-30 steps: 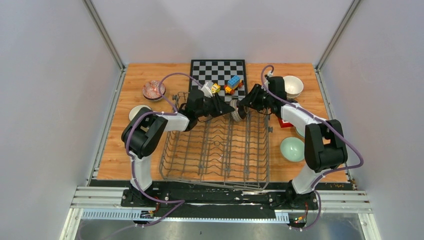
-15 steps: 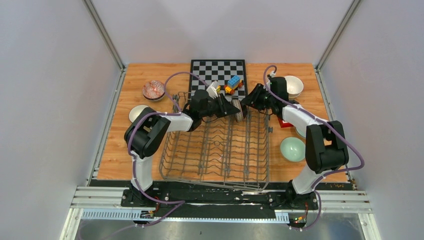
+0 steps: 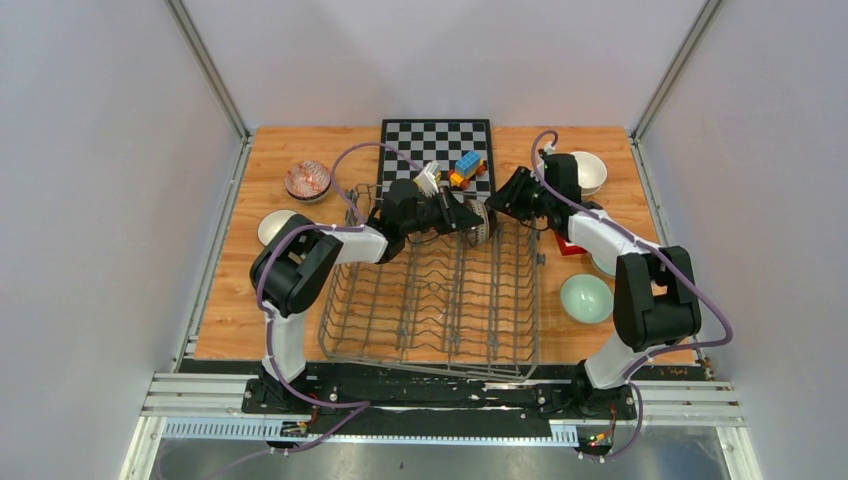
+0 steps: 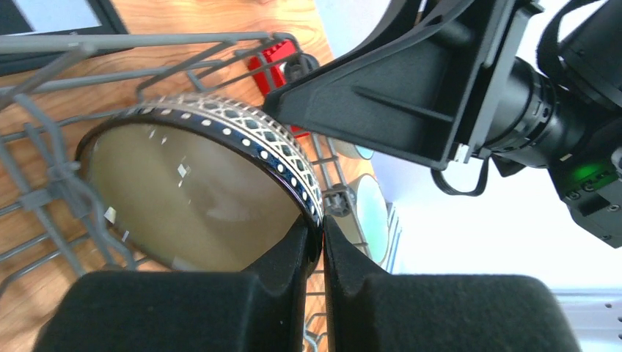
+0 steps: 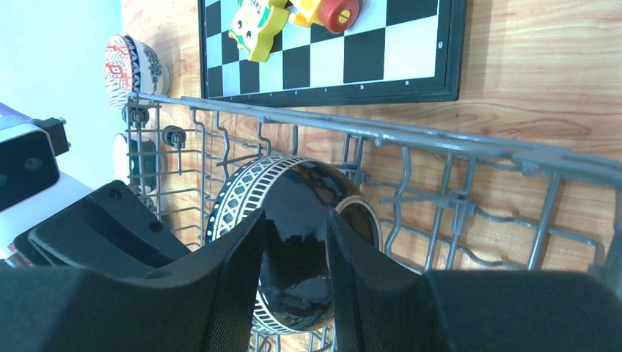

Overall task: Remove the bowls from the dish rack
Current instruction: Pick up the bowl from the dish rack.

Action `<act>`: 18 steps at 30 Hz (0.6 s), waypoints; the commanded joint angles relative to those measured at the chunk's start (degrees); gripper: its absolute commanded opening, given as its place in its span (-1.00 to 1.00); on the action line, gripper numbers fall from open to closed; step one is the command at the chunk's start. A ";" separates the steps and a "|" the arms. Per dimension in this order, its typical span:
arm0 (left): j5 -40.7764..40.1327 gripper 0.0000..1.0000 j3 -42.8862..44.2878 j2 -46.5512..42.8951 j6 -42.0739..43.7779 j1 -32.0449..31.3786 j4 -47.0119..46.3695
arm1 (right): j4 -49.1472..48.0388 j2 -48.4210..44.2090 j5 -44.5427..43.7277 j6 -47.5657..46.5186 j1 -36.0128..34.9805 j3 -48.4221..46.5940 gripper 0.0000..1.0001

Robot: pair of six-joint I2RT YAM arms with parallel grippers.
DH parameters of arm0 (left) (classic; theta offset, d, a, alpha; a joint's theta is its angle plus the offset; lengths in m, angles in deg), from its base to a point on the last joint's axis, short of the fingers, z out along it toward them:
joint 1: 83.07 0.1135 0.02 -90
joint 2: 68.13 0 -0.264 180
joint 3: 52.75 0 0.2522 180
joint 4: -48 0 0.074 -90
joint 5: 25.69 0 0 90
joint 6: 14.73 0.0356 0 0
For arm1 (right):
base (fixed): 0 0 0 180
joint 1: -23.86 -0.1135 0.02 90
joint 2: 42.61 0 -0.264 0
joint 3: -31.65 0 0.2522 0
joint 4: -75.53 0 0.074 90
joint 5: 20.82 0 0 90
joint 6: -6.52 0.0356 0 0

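A dark-patterned bowl (image 3: 479,222) stands on edge at the far end of the grey wire dish rack (image 3: 526,300). My left gripper (image 3: 464,217) is shut on it: in the left wrist view the fingertips (image 4: 321,229) pinch the bowl's (image 4: 183,191) patterned rim. From the right, my right gripper (image 3: 499,206) faces the bowl's glossy black outside (image 5: 304,213). Its jaws (image 5: 295,224) stand open just in front of that surface, and I cannot tell whether they touch it. The rack wires (image 5: 367,128) run behind.
On the wood outside the rack are a red-patterned bowl (image 3: 307,180), a cream bowl (image 3: 275,226), a white bowl (image 3: 588,172) and a mint bowl (image 3: 585,298). A chessboard (image 3: 437,140) with toy blocks (image 3: 466,167) lies beyond the rack. A red block (image 3: 570,247) lies under the right arm.
My left gripper has slid right along the rack's far end and closed on the bowl's rim. The right gripper has drawn back slightly, still open.
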 commanded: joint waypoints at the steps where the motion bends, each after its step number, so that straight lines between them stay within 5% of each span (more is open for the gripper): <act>1: 2.52 -1.00 2.91 -0.17 -1.10 -0.97 -7.43 | 3.73 -1.61 2.49 -0.36 0.58 1.14 -0.19; 18: 3.61 -1.00 2.27 -1.46 -3.61 -0.97 -11.62 | 9.25 -7.52 2.70 -0.11 4.01 -0.01 0.41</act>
